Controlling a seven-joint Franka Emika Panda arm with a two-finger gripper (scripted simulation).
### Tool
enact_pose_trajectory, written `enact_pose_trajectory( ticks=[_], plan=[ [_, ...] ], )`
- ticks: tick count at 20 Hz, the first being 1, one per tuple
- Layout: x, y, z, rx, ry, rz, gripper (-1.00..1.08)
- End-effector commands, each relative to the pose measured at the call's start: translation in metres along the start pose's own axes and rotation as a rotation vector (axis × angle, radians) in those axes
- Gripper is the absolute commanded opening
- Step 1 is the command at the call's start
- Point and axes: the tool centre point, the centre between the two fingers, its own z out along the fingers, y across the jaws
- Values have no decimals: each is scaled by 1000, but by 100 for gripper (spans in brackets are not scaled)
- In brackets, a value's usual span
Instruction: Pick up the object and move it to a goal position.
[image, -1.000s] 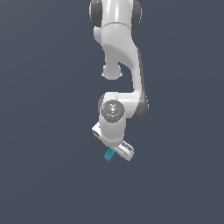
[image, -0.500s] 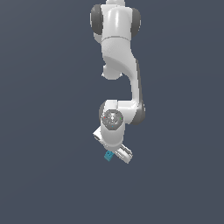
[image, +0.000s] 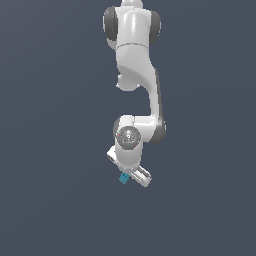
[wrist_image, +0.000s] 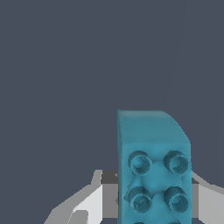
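A flat, dark slate-grey backdrop fills both views, with no visible edge or horizon. The gripper (image: 127, 178) pinches the teal block (image: 123, 178), its pale fingers (wrist_image: 89, 203) pressed against the block's sides in the wrist view. There the block (wrist_image: 153, 166) shows a face with round studs in two columns, its long axis running away from the camera. In the exterior view the block sits at the hand's lower tip. The white arm (image: 135, 75) hangs from the top of the exterior view, bends at a grey-capped joint, and tilts the hand toward the exterior view's lower right.
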Motion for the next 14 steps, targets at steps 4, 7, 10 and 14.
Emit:
enact_pose_trajectory(
  ticks=[4,7,10,14],
  plan=[
    [0,0,0,0,1,0,-100],
    [1,1,-1,0,0,0,-100],
    [6,10,-4,0,0,0,-100],
    [22,32,-14,0,0,0,-100]
  ],
)
